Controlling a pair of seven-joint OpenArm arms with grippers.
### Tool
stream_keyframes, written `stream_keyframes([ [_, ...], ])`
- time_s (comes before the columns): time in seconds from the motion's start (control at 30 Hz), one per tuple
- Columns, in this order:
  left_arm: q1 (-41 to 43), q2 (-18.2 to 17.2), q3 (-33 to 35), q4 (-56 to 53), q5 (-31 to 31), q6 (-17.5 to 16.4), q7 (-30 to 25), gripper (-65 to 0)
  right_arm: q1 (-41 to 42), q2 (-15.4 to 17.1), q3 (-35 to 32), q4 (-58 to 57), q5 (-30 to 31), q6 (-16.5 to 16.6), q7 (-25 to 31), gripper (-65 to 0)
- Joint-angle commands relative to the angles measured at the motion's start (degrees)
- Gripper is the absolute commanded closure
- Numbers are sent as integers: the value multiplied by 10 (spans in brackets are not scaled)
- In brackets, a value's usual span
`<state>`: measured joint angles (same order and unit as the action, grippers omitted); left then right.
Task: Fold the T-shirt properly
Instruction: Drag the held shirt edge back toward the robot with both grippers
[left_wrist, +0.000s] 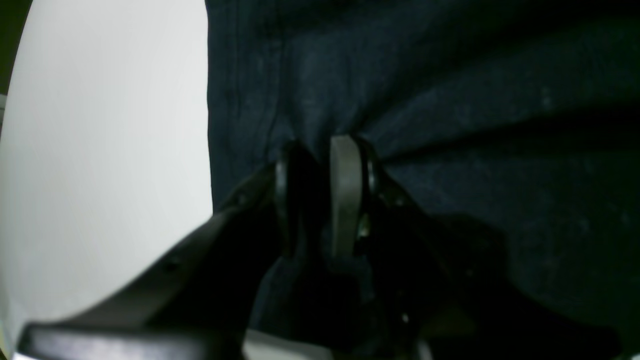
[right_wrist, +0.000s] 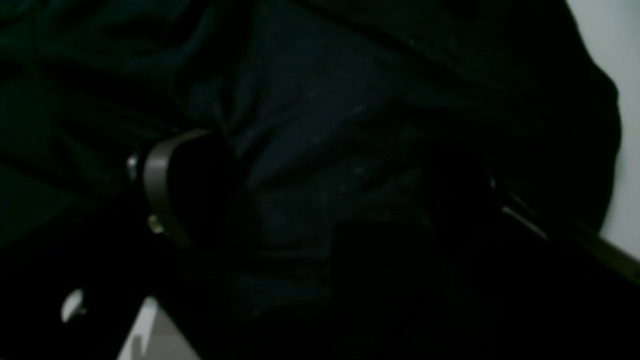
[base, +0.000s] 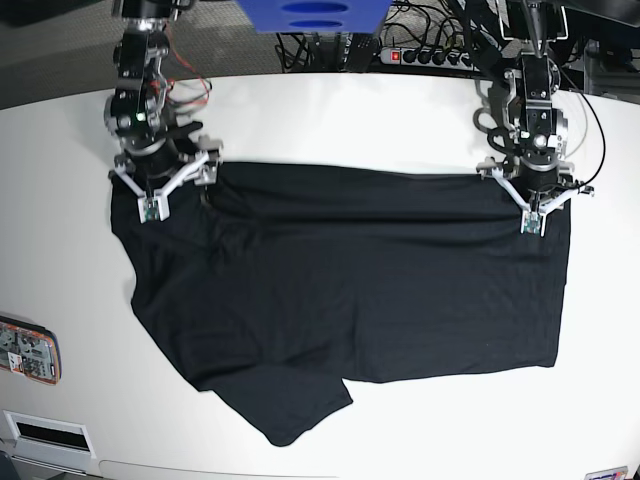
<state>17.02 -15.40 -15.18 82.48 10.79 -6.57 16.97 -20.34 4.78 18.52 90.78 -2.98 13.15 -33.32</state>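
Item: plain black short-sleeved soft cloth T-shirt, lying spread across the middle of the white table, one layer doubled over so that a straight fold line runs along the shirt's far edge. A sleeve lobe juts out from its near edge toward the camera.

Left gripper, black-fingered with white bracing, sits at the shirt's far corner on the base view's right. Its jaws are nearly together, and the left wrist view shows dark cloth bunching into creases that run to the fingertips, so I judge it clamped on the T-shirt there (most likely to pin or carry that corner for a fold).

Right gripper, of the same make, stands at the shirt's opposite far corner. Its jaws are spread wide, with cloth lying between the two fingers in the right wrist view, which is too dark to tell whether the pads touch the fabric. Judged purpose: straddling the edge, ready to close on it.

Surface: smooth, rounded white table top, bare around the shirt's margins. A small orange-edged printed card lies well to the shirt's side by the table edge.

Room: beyond the shirt's far edge, a blue panel, a power strip and tangled black cables.
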Motion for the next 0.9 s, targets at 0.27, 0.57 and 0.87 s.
stream_keyframes([
  [0.27,76,26,-1,-1,1,-43,144,-114,-96,4,1,6,-70,3,-145,-596],
  [0.57,115,27,-1,1,-2,-42,145,-113,-148,4,4,6,-70,3,-113,-596],
  [0.87,178,42,-1,31,-1,-42,145,-113,-209,19,5,64,-69,3,-113,-596],
])
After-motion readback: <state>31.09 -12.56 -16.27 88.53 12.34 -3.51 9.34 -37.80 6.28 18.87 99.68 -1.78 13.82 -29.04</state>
